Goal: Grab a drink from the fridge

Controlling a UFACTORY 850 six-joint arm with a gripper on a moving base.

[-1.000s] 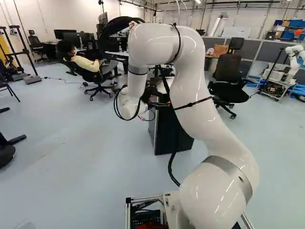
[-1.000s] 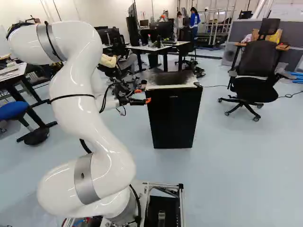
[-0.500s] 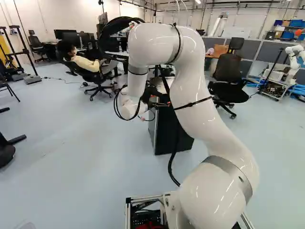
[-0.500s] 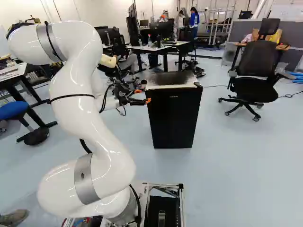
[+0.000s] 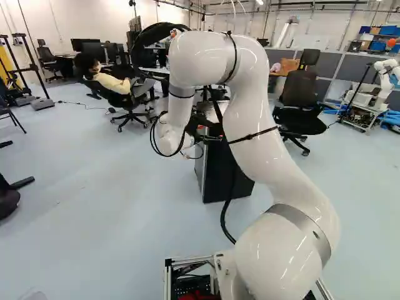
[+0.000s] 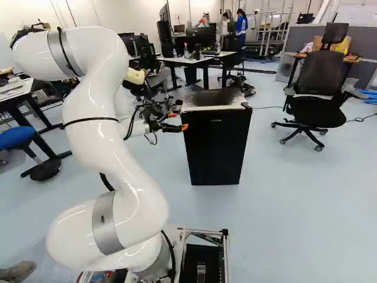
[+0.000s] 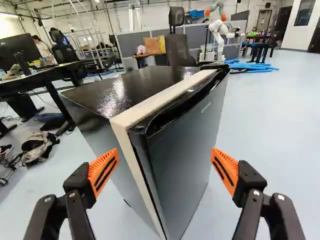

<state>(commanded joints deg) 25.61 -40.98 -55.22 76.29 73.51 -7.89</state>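
The gripper (image 6: 179,121) is spread wide, its two orange pads (image 7: 103,171) facing each other well apart with nothing gripped. It hangs at the end of the white arm (image 6: 94,118), near the black mini fridge (image 6: 217,141); whether a fingertip touches it, I cannot tell. Seen from the wrist, the fridge stands upright ahead of the gripper (image 7: 164,167), a front corner between the fingers: the side panel (image 7: 90,127) towards one finger, the door (image 7: 185,150) towards the other. The door looks closed, with a recessed handle (image 7: 172,107) along its top edge. Farther ahead, past the fridge top (image 7: 130,90), are an office chair (image 7: 179,51), an orange-and-yellow bag (image 7: 154,45) on a table, another robot (image 7: 218,34) and blue tubes (image 7: 252,67) on the floor. Off past the side panel stands a desk (image 7: 37,76) with a monitor (image 7: 17,51).
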